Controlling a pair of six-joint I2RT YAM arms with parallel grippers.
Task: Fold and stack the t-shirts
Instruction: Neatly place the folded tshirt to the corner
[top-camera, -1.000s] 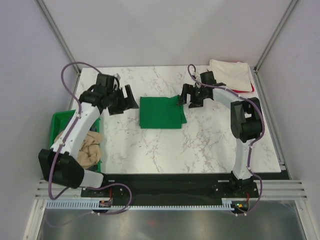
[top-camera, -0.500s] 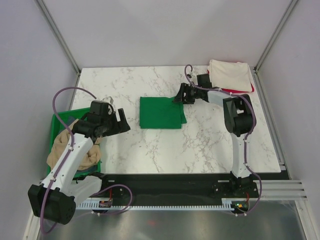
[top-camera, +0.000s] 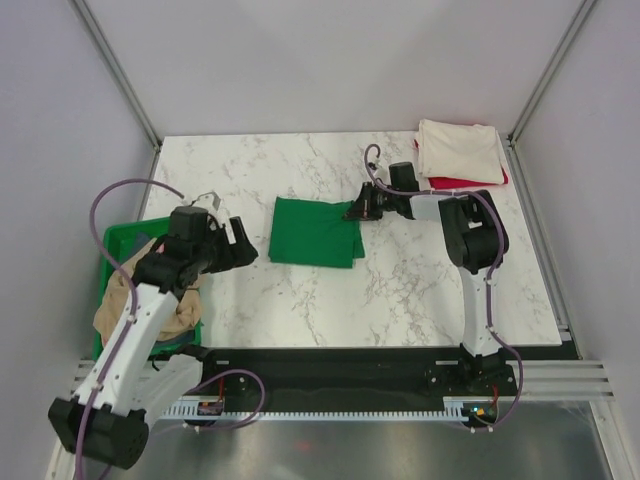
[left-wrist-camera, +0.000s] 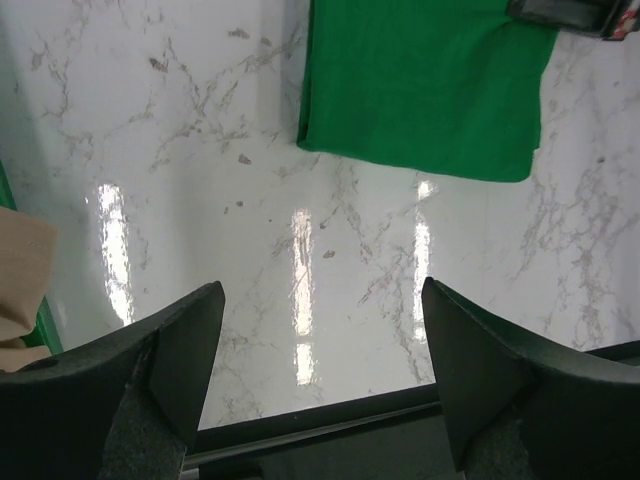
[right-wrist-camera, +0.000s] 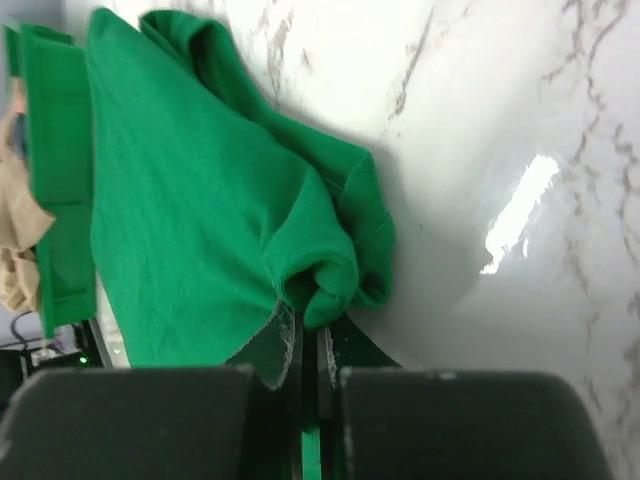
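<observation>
No text, label, brand or number can be read in any view. The green t-shirt (top-camera: 312, 232) is plain cloth. The counter (top-camera: 420, 290) bears only grey marble veining.

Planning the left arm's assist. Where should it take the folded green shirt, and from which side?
Probably the green shirt's left edge, from the left: it lies flat, that edge is free and faces the open left gripper, while the right gripper pinches the right edge.

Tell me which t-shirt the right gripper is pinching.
The bright green t-shirt, mid-table: the right gripper is shut on its right edge. The cream-white shirt and red shirt lie stacked at the far right corner, the tan shirt in the bin.
</observation>
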